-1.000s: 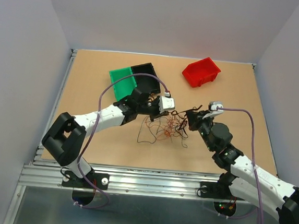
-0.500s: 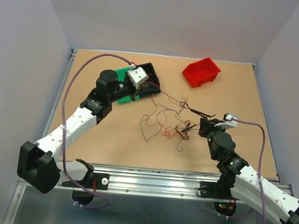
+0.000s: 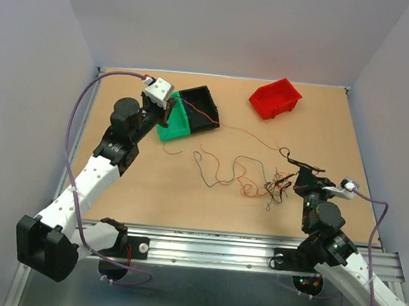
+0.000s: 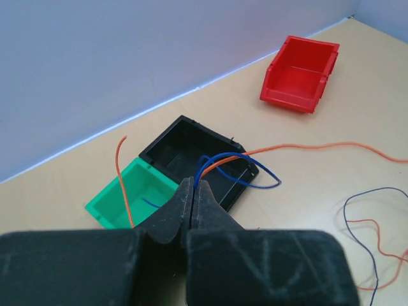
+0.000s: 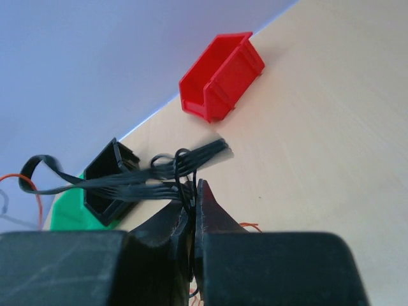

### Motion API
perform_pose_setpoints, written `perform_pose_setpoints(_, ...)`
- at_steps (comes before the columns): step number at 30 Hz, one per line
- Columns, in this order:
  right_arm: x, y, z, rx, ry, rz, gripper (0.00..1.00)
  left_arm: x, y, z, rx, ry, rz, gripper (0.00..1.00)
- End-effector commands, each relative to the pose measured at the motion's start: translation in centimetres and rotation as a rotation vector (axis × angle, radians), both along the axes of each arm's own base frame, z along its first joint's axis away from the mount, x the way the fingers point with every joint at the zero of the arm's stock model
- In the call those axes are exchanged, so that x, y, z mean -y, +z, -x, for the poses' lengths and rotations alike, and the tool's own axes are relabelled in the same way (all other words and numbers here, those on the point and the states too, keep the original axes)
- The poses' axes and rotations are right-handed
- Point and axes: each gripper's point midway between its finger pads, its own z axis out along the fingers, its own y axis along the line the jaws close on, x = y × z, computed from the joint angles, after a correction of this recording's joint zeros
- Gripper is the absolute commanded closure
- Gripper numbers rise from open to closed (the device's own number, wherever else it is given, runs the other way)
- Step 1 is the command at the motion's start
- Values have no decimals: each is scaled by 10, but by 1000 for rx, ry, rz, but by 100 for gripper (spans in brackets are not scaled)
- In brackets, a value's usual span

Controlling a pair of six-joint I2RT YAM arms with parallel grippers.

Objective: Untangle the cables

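The cables are thin black, red, orange and blue wires strung across the table, with a small tangle (image 3: 274,188) near my right gripper (image 3: 304,177). That gripper is shut on a black bundle of cables (image 5: 137,183), pinched at its tips (image 5: 195,186). My left gripper (image 3: 164,105) hovers over the green bin (image 3: 174,124). It is shut on a blue and an orange wire (image 4: 213,164) at its tips (image 4: 194,183). The orange wire (image 3: 243,133) runs from the black bin toward the tangle. Loose loops (image 3: 221,170) lie between the arms.
A black bin (image 3: 201,106) stands beside the green bin at the back left; both show in the left wrist view, black (image 4: 191,148) and green (image 4: 131,192). A red bin (image 3: 275,97) stands at the back right. Lavender arm cords arc over both arms.
My left gripper has pulled back left to the green bin, drawing wires out. My right gripper has moved right and nearer with the black bundle. The tangle has stretched out.
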Motion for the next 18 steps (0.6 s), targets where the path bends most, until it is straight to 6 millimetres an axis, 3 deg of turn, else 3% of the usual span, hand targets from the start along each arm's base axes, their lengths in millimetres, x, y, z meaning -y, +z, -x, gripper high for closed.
perform_pose_setpoints(1,17,-7,3,-16,-84,-2,100,-2,45,24,146,-61,71,100)
perform_pose_setpoints(4,23,-6,4,-44,-119,28,99,-1,49,28,148,-75,70,100)
perform_pose_setpoints(8,38,-6,9,-64,-199,16,99,-23,55,20,159,56,87,100)
perform_pose_setpoints(12,36,-5,10,-50,-179,-5,99,-22,66,34,203,19,108,100)
perform_pose_setpoints(16,44,-11,12,-57,-229,-16,99,-76,86,32,263,283,183,100)
perform_pose_setpoints(18,45,-14,11,-62,-242,-24,99,-97,105,46,330,332,218,100)
